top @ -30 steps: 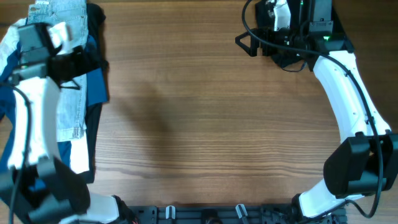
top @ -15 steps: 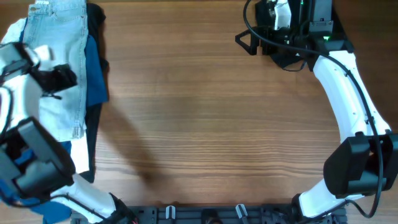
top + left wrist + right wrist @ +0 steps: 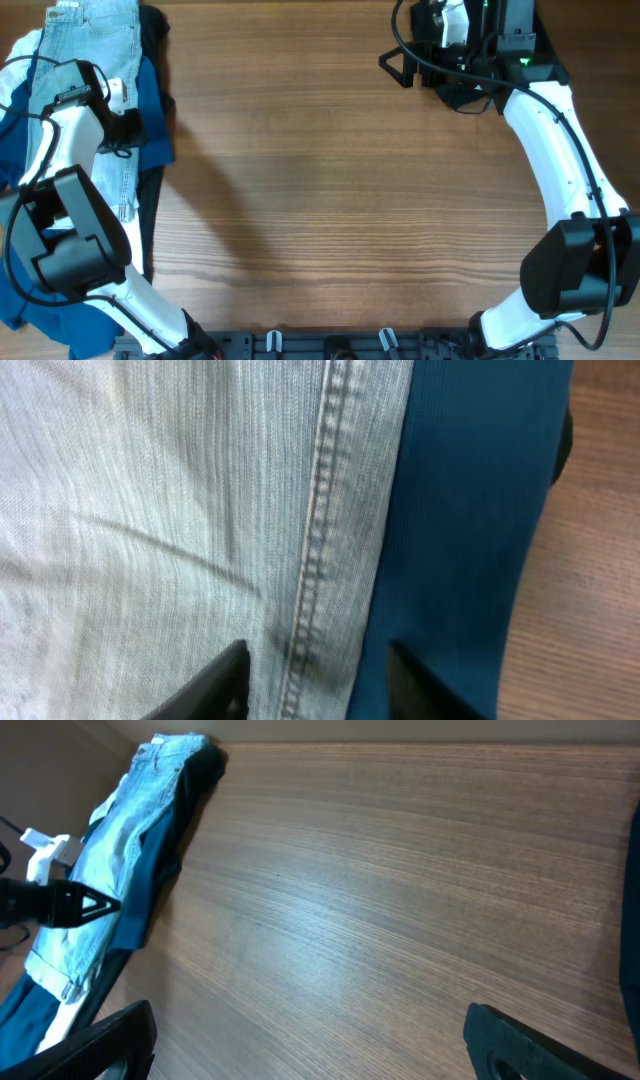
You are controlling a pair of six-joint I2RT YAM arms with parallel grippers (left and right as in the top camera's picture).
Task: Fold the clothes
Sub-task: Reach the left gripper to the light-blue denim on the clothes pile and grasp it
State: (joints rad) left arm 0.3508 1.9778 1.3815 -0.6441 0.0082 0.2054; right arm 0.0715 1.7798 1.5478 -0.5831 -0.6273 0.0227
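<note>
Because the clothes (image 3: 100,50) lie heaped at the table's (image 3: 350,200) far left edge, the left gripper (image 3: 315,670) hovers low over the denim shorts (image 3: 150,510). Its jaws are parted and straddle the side seam (image 3: 315,510) beside the blue garment (image 3: 460,510). Nothing gripped; cloth contact unclear from this angle. Likely aim: pinch the seam, drag shorts onto open wood. Right gripper (image 3: 308,1020) parked at far corner, spread wide, empty.

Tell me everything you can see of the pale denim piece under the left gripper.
The pale denim piece is washed light-blue twill with a stitched seam running along it. It lies flat atop the pile at the table's left side, its seam edge overlapping a teal-blue garment. The left gripper hangs open over that seam; whether it touches cannot be told.
</note>
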